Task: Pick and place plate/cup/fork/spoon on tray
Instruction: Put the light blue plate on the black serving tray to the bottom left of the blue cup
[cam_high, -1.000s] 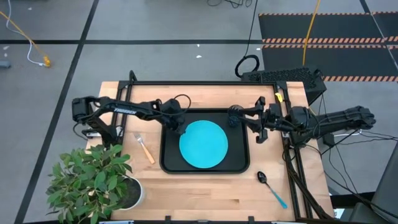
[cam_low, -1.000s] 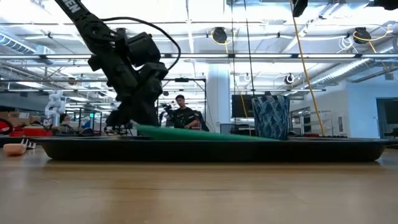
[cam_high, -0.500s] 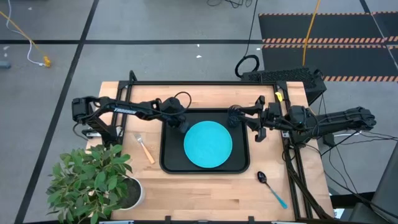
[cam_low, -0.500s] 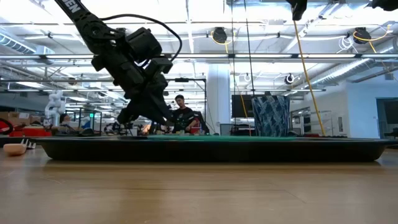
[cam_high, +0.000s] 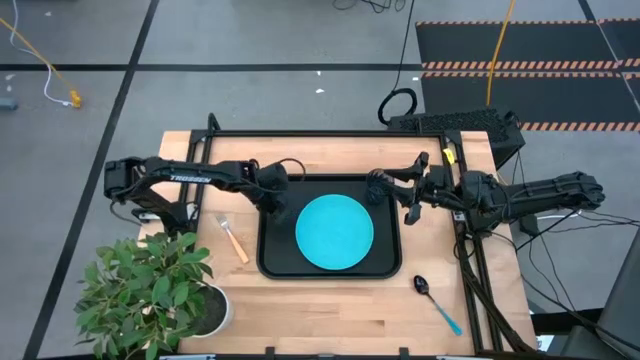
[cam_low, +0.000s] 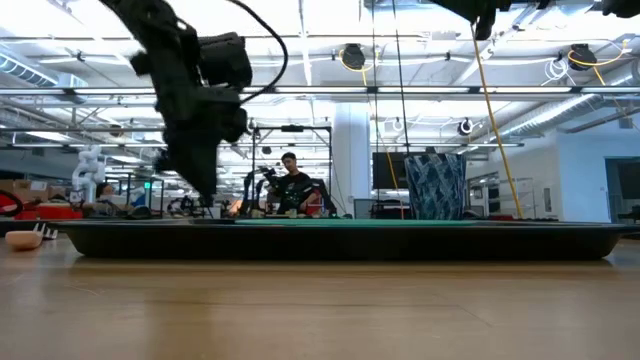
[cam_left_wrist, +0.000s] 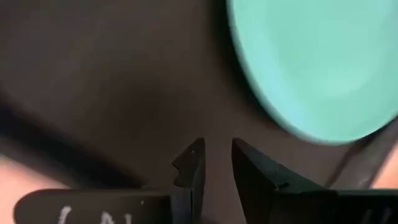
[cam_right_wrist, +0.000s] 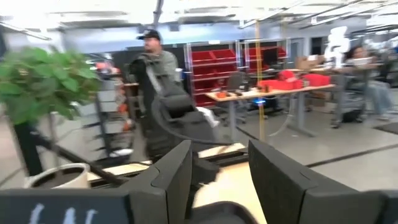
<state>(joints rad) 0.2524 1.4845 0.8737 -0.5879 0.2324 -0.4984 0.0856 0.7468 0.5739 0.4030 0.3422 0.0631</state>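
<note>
The turquoise plate lies flat in the black tray; it also shows in the left wrist view. My left gripper hangs over the tray's far left corner, beside the plate's edge, with its fingers a little apart and nothing between them. The dark cup stands upright in the tray's far right corner and also shows in the low view. My right gripper is open and empty, raised above and just right of the cup. The orange-handled fork lies on the table left of the tray. The blue-handled spoon lies near the tray's near right corner.
A leafy plant in a white pot stands at the table's near left corner, close to the fork. A black frame rail runs along the table's far edge. Cables hang by the right edge. People and shelves show in the room beyond.
My left gripper has let go of the plate, risen and drawn back toward the table's left edge. The plate, held tilted with its left edge raised a second ago, has dropped flat into the tray and sits slightly farther right.
</note>
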